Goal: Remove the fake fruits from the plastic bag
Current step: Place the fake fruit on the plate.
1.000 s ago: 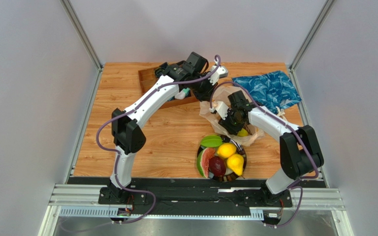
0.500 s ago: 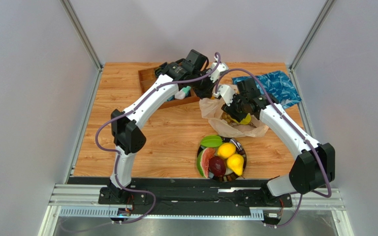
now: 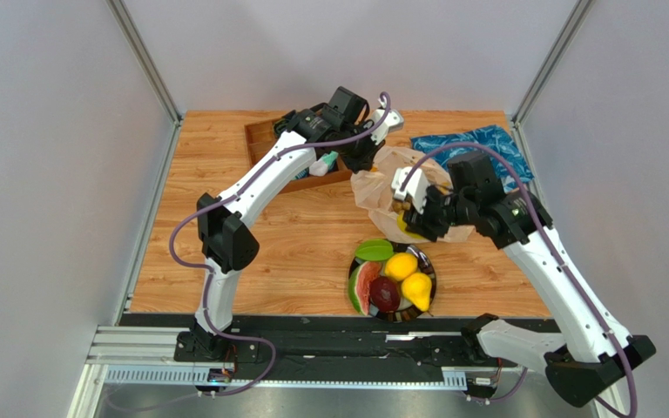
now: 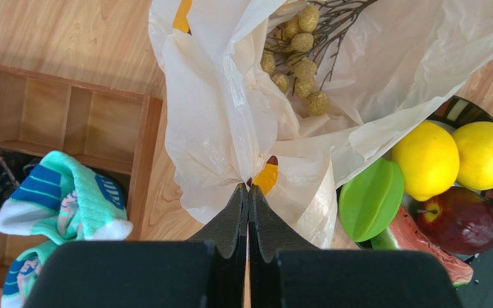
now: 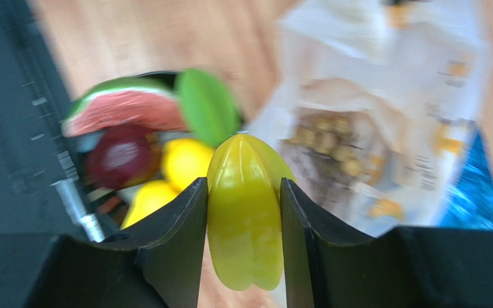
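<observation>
I've swung my right claw point(image 5: 244, 187), pinching the yellow starfruit point(image 5: 246, 224), out of the plastic bag point(image 4: 217, 128) toward the plate point(image 4: 462, 110); my left claw point(image 4: 248, 196) pinches the bag, where the grape bunch point(image 4: 297, 58) remains.

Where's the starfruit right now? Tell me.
In the right wrist view, the starfruit is clamped in the right pincer. It is held over the bag's near edge, just beyond the plate.

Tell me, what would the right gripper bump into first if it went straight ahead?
Probably the green plastic fruit piece on the black plate, just beyond the yellow plastic starfruit the right gripper holds; blur leaves depth unsure.
</observation>
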